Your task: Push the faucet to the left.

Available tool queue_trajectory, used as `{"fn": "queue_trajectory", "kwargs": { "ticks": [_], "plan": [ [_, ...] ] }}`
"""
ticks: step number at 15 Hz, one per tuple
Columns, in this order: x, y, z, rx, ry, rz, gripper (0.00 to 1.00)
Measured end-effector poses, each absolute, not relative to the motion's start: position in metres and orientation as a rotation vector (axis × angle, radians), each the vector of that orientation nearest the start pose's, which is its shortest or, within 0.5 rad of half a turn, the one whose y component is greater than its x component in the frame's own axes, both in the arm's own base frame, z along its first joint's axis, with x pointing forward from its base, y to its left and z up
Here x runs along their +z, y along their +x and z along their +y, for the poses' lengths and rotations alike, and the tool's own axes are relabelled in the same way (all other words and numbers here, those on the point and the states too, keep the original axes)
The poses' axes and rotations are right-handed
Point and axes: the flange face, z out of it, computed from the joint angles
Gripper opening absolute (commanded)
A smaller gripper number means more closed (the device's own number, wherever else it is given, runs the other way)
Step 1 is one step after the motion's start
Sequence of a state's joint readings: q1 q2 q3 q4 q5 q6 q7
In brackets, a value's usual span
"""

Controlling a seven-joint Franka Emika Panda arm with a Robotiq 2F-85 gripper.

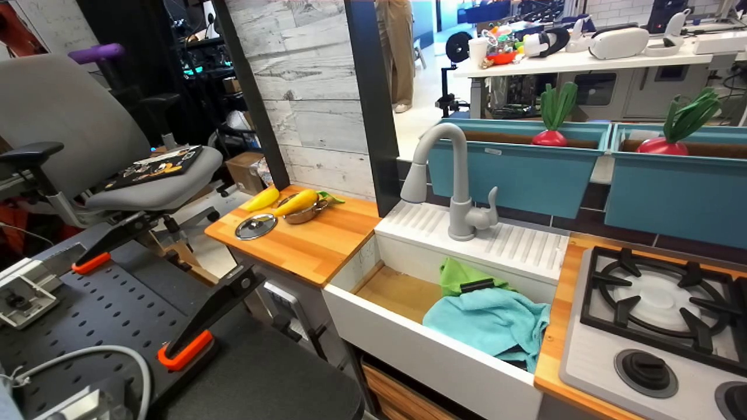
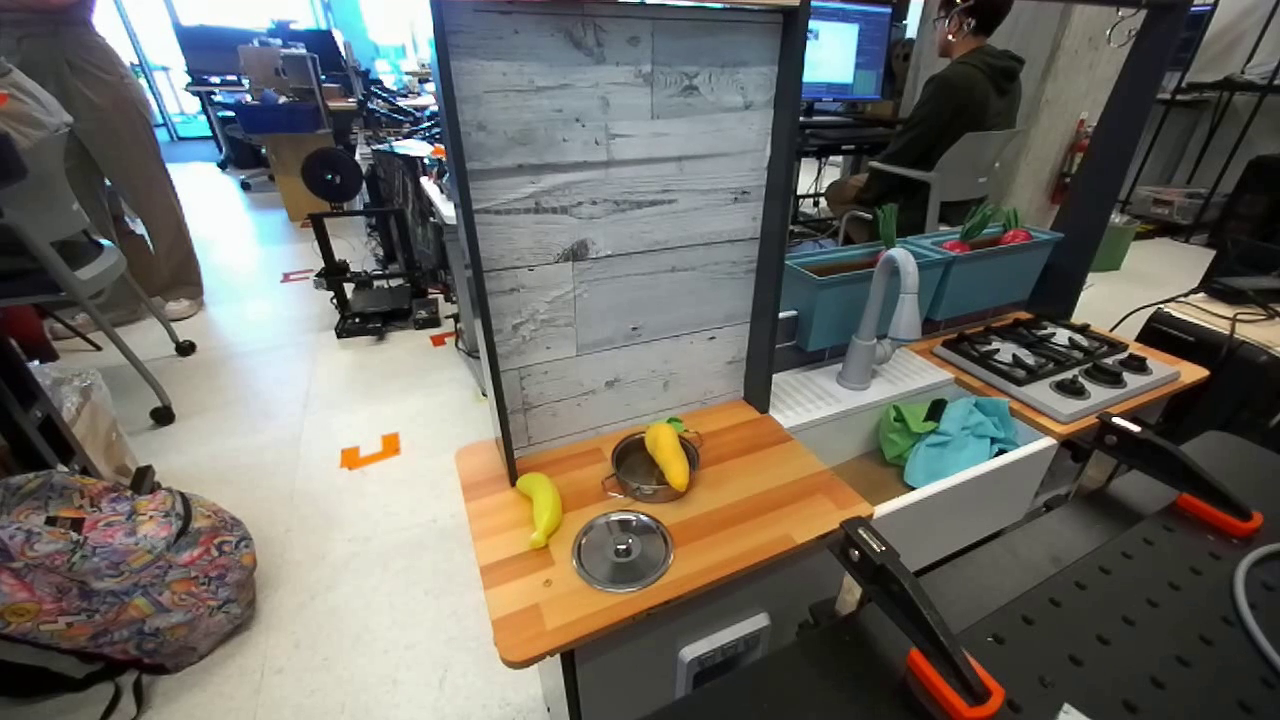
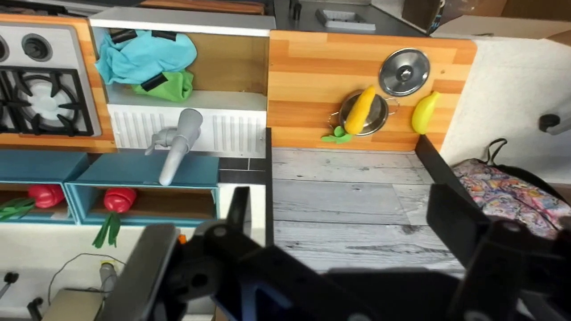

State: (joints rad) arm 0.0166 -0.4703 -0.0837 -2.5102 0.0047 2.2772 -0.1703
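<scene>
The faucet is a tall grey gooseneck tap standing upright on the white ridged ledge behind the sink. It shows in both exterior views (image 1: 461, 169) (image 2: 872, 320) and in the wrist view (image 3: 179, 149). Its spout head hangs left of the neck in an exterior view (image 1: 415, 184) and right of it in an exterior view (image 2: 907, 312). A small lever (image 1: 493, 207) sticks out from its base. My gripper (image 3: 341, 198) is open and empty in the wrist view, its fingers wide apart. It is well away from the faucet and out of sight in both exterior views.
The white sink (image 1: 432, 356) holds blue (image 1: 490, 318) and green (image 1: 461, 274) cloths. Blue planters (image 1: 513, 175) stand close behind the faucet. A stove (image 1: 659, 303) and a wooden counter (image 2: 760, 500) with pot (image 2: 625, 470), lid (image 2: 623, 550) and banana (image 2: 542, 510) flank the sink. A grey plank panel (image 2: 620, 200) rises behind the counter.
</scene>
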Motion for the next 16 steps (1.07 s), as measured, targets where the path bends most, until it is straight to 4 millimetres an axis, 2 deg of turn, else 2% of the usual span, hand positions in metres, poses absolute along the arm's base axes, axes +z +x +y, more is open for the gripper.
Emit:
{"fn": "queue_trajectory", "kwargs": {
  "ticks": [4,9,13,16],
  "plan": [
    [0.414,0.468,-0.08,-0.327,-3.099,-0.095,1.0],
    [0.345,0.522,-0.121,-0.21,-3.068,0.008,1.0],
    [0.292,0.555,-0.158,-0.133,-3.049,0.123,1.0],
    [0.258,0.573,-0.186,-0.094,-3.051,0.182,1.0]
  ]
}}
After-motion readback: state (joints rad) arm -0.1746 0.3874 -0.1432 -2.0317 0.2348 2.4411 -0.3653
